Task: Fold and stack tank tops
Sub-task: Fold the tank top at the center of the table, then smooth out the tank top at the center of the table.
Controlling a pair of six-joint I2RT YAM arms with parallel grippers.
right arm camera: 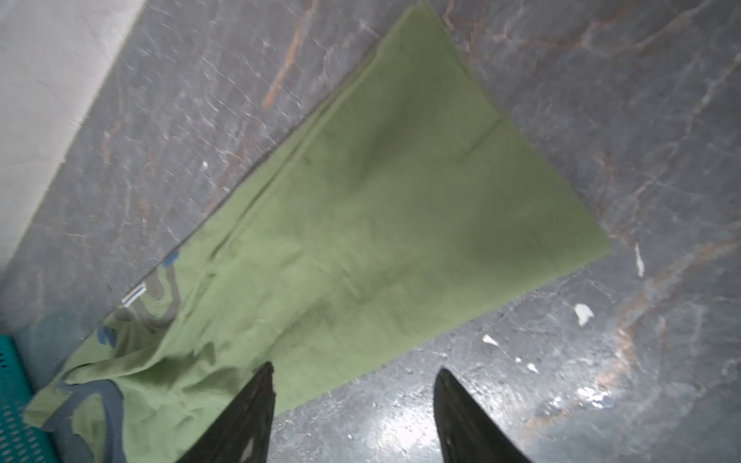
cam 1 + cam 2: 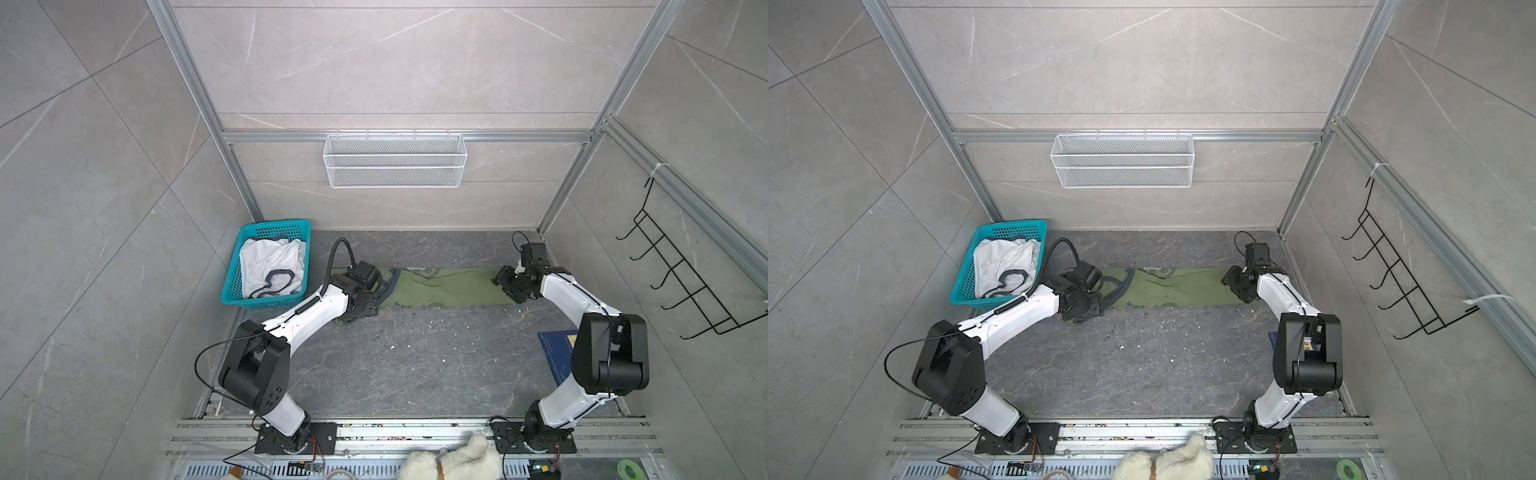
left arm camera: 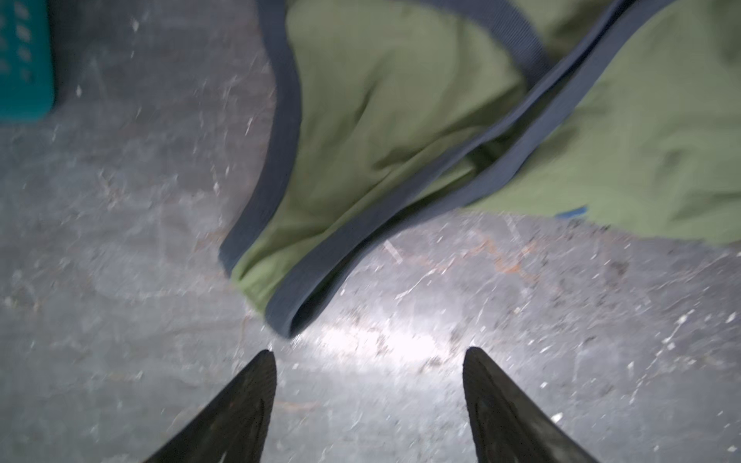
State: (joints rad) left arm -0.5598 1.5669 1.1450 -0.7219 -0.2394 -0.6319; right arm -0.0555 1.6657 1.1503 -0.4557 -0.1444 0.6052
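The olive green tank top (image 2: 444, 287) (image 2: 1177, 286) lies as a long folded strip across the far part of the table in both top views. Its navy-trimmed strap end (image 3: 288, 308) points toward my left gripper (image 3: 369, 352) (image 2: 360, 309), which is open over bare table just short of the strap. At the strip's other end, the hem (image 1: 401, 208), my right gripper (image 1: 355, 367) (image 2: 508, 291) is open and empty. One of its fingers (image 1: 256, 401) overlaps the cloth's edge. The white tank top (image 2: 270, 266) (image 2: 1003, 266) lies crumpled in the teal basket (image 2: 274, 226).
A white wire basket (image 2: 395, 162) hangs on the back rail. A black hook rack (image 2: 685, 282) is on the right wall. A dark blue board (image 2: 557, 353) lies partly under my right arm. A fluffy white plush toy (image 2: 453, 461) sits at the front edge.
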